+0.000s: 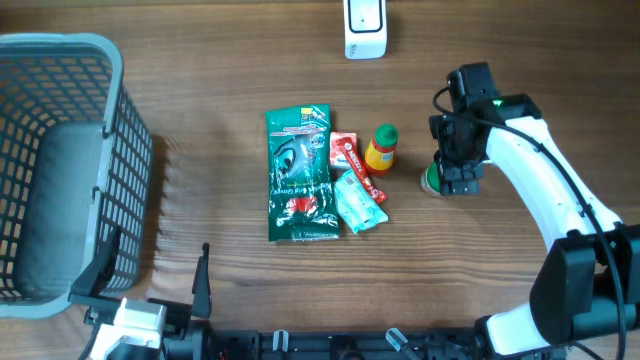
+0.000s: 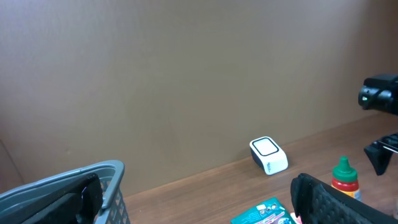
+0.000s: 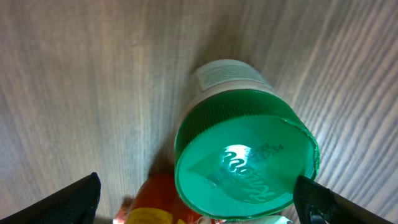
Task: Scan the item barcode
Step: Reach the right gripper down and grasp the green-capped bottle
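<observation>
Left pincer [image 1: 152,268] released, right pincer [image 3: 198,198] released over one green-lidded jar [image 3: 245,162], one bottle [image 1: 381,148], one scanner [image 1: 365,28], one basket [image 1: 60,50], apparently four packets [image 1: 298,175], one tabletop [image 1: 500,60]

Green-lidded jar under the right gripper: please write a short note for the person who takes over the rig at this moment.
Left gripper: open, empty, at the near edge beside the basket.
Right gripper: open, one finger on each side of the green-lidded jar, not gripping it.
Things: the jar stands on the table. The orange bottle, the green packet and three small packets lie mid-table. The white scanner is at the far edge.
Done: the pictures show no finished scan.
Left: probably grip the jar and turn its barcode to the scanner.
</observation>
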